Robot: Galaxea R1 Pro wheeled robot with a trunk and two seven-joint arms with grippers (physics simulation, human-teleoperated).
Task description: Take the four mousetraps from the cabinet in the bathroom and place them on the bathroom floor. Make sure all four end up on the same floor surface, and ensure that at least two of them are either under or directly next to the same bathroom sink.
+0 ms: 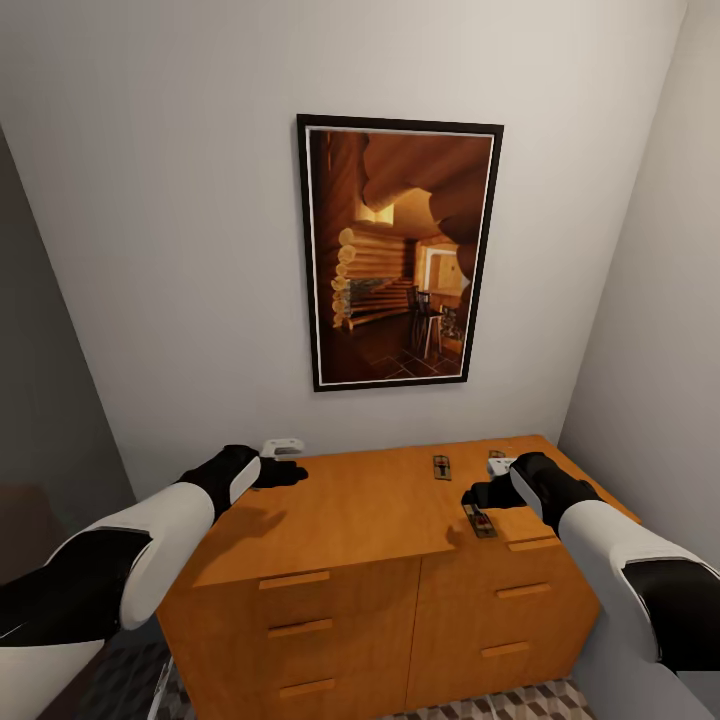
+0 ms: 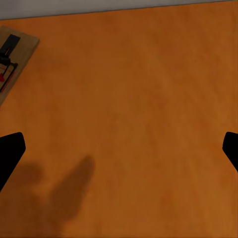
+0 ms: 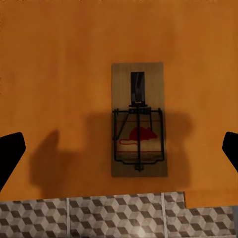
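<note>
- The right black gripper hangs over the right near part of the wide orange-brown wooden cabinet. Its fingers are spread wide apart and hold nothing.
- Right under it lies a small flat brown wooden mousetrap with a red mouse picture and thin metal wires. It lies flat close to the near edge of the cabinet top, between the two fingertips but not touched.
- Past that edge, low down, is the floor of brown and cream cube tiles.
- A second small mousetrap lies farther back, near the wall.
- The left black gripper hangs over the left far part of the top. Its fingers are wide apart too, and empty.
- Another mousetrap lies just beside it.
- A dark-framed picture of a log cabin hangs on the grey wall above.
</note>
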